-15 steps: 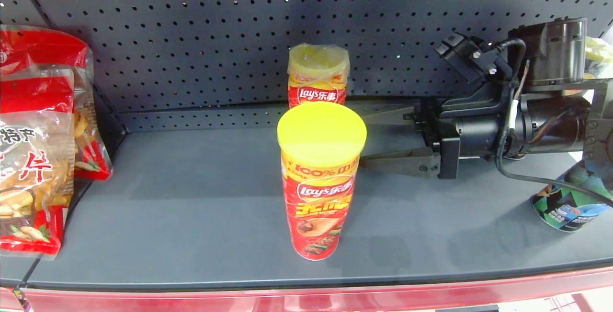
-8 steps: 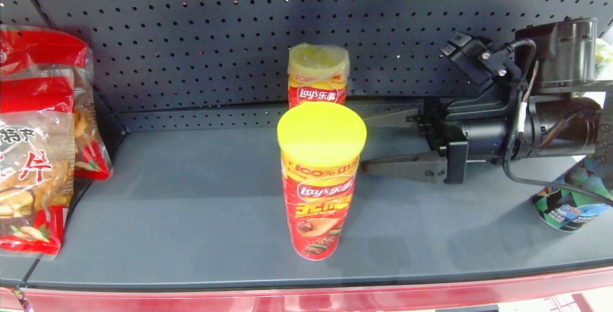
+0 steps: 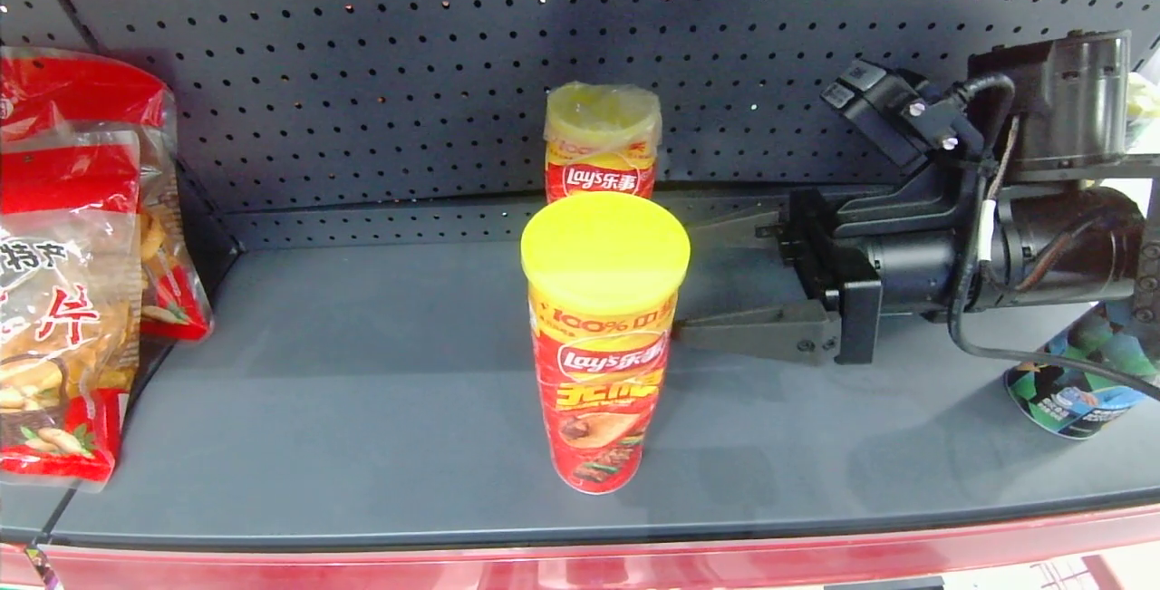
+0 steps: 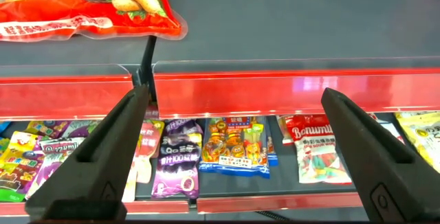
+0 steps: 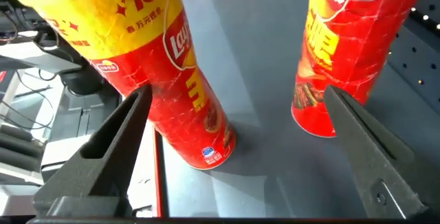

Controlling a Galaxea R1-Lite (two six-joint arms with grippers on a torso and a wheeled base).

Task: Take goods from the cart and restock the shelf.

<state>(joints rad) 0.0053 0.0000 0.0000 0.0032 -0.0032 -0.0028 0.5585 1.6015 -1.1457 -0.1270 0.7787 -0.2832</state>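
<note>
Placing front can (image 3: 603,336) looked done; right gripper (image 3: 700,280) spread wide beside it on shelf (image 3: 362,409); left gripper (image 4: 235,92) spread too; next, pull right arm back without bumping can.

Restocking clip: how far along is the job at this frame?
Done: the front red chip can with a yellow lid and the rear red chip can with a yellow top stand upright on the grey shelf. In hand: nothing. The right gripper is open beside the front can, and the left gripper is open and empty. Left: what remains in the cart cannot be judged.
</note>
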